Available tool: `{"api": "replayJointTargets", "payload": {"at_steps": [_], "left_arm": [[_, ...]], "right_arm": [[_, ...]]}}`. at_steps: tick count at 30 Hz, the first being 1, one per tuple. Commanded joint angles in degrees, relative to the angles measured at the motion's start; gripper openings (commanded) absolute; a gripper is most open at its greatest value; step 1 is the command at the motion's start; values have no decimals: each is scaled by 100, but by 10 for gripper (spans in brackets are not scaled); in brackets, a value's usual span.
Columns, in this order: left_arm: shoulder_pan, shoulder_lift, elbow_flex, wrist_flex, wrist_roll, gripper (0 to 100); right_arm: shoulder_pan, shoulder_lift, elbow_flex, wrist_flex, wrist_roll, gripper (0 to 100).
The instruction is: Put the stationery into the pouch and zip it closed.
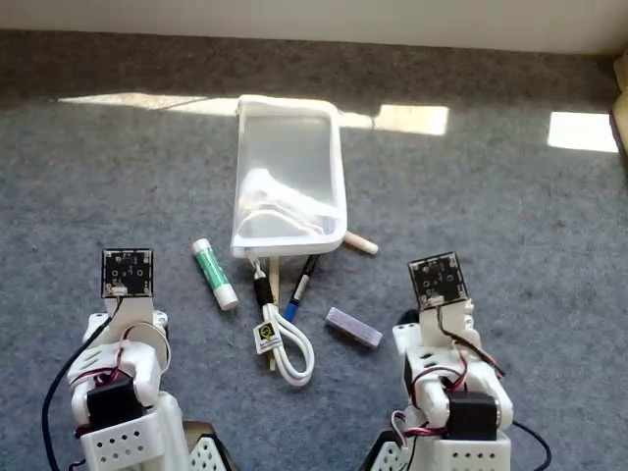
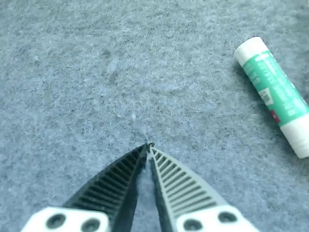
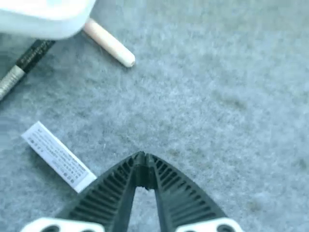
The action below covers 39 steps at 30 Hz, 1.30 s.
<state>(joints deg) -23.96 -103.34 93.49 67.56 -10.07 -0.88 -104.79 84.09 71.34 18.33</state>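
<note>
Both pincers sat fully closed on nothing: the left pincer (image 2: 148,145) and the right pincer (image 3: 141,157) hung just above the grey surface (image 1: 510,245). In the high view the pouch (image 1: 289,147) lay at 12 o'clock of the loose stationery. The round glue stick (image 1: 214,274) would likely roll out of an off-centre pinch. The pen (image 1: 299,287) reached the pouch rim, so lifting it could drag that light pouch. The looped cable (image 1: 287,345) could snag on neighbours.

Pouch (image 1: 285,147) transl. smooth plastic; carpet (image 1: 510,216) rough, matt; glue stick (image 1: 214,274) glossy plastic.
</note>
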Motion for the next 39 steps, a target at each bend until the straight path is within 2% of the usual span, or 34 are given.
{"api": "replayJointTargets", "payload": {"at_steps": [1,10,39], "left_arm": [[-48,-66,-31,-97,44,7],[-57,-66,57,-132,35,7],[-391,-66,40,-132,26,7]], "right_arm": [[-57,-13,-910,-180,105,12],[-180,1446,-2413,-171,-167,27],[-3741,6018,-4945,-119,-1257,31]]}}
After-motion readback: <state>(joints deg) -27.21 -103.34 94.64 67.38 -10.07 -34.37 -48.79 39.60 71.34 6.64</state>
